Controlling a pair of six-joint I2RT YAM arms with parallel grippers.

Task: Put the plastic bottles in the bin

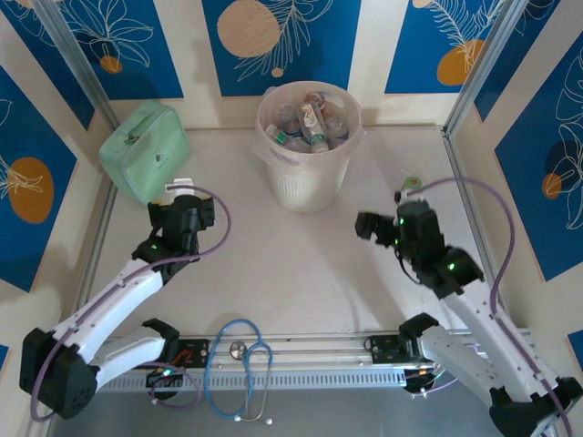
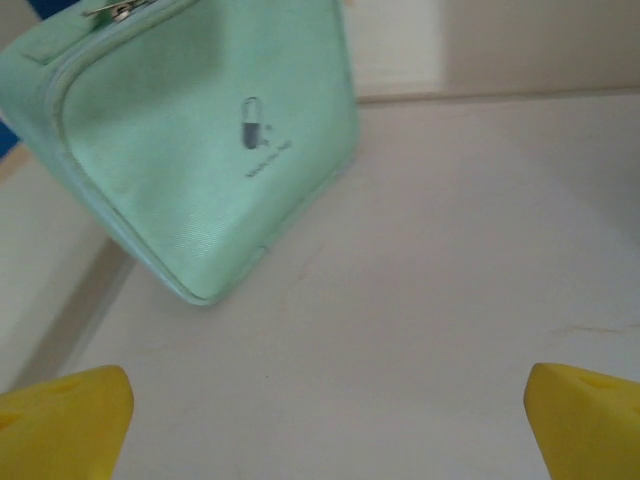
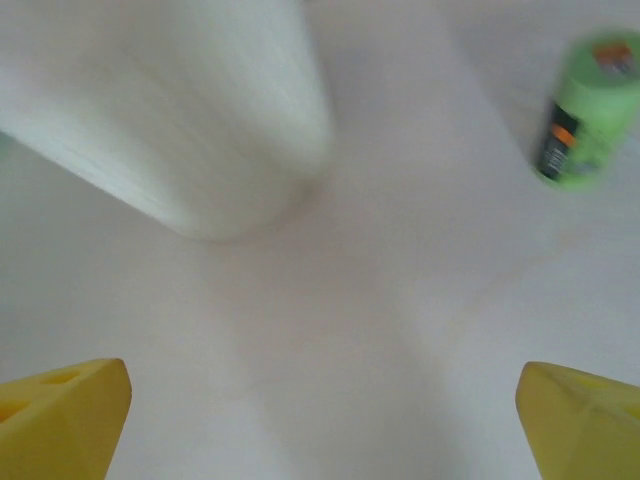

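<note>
— Plastic bottles (image 1: 308, 120) fill the bin (image 1: 310, 187) up to its rim, as we see from above. The bin stands at the middle of the worktop's (image 1: 291, 264) far edge.

— We count one more outside it: a green bottle (image 3: 585, 110) on the worktop toward the right edge, well apart from the bin. We cannot tell whether it stands or lies.

— And the right gripper (image 3: 320, 425)?

— Released. Its yellow fingertips (image 3: 65, 415) sit wide apart with bare worktop between them, nothing grasped. From its wrist we see the bin's pale wall at the upper left, blurred, and the green bottle at the upper right.

— We read the left gripper (image 2: 320, 430) the same way: spread wide, empty, hovering over bare worktop.

— Ahead of it lies the mint-green pouch (image 2: 200, 130), in the far left corner. It has a small pill mark (image 2: 250, 122) printed on its side and a zip pull (image 2: 120, 10) at the top.

— Does the gripper touch the pouch?

— No, we see a strip of worktop between them.

— At the near edge, about the middle, a blue-tubed stethoscope (image 1: 241, 369) lies across the rail (image 1: 310, 350).
</note>
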